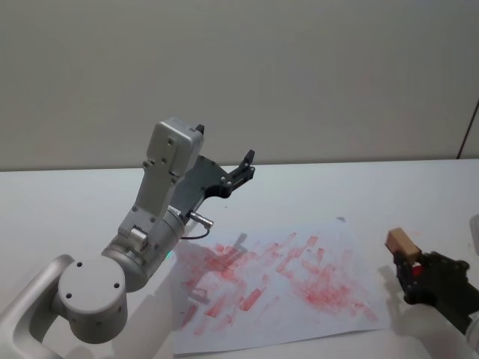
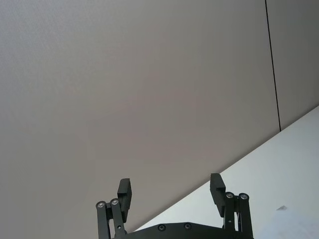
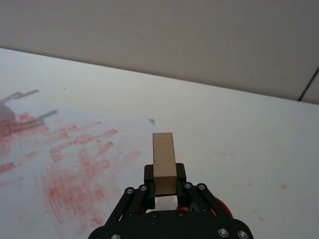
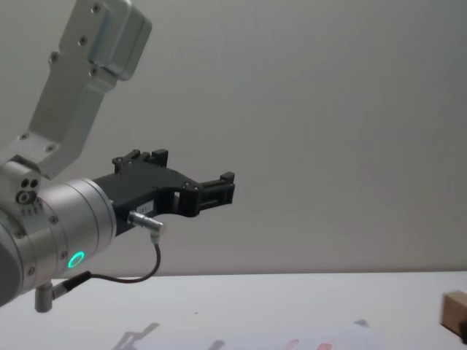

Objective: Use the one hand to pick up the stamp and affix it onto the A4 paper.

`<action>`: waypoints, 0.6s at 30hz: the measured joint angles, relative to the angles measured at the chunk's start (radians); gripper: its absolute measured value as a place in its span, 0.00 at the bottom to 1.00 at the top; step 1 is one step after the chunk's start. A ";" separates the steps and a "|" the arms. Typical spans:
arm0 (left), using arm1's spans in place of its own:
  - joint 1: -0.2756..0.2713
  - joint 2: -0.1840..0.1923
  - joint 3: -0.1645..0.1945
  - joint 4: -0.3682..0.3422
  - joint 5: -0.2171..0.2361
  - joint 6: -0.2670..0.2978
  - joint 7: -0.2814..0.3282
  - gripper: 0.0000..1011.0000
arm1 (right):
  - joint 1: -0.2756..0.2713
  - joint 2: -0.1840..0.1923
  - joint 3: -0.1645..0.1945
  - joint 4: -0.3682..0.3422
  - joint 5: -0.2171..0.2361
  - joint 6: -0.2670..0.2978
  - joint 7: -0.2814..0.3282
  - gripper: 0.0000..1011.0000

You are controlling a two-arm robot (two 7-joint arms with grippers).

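Stamp (image 1: 400, 241) pinched roughly level in the right gripper (image 1: 408, 263), black fingers (image 3: 148, 174) closed snugly on its near end, pale wooden far end sticking clear; held just off the right edge of the A4 paper (image 1: 262, 329), red-smeared and flat on the white table (image 1: 374, 187); left gripper (image 1: 247, 166) raised over the paper's left side, fingers spread wide, holding nothing.

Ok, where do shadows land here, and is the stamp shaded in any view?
Head view: the left gripper throws a thin shadow by the far edge of the A4 paper; the stamp in the right gripper sits evenly lit. Right wrist view: same shadows far off, stamp unshaded. Chest view: a faint arm shadow on the table.
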 joint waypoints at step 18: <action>0.000 0.000 0.000 0.000 0.000 0.000 0.000 0.99 | 0.128 -0.064 -0.045 0.070 -0.032 0.005 0.245 0.21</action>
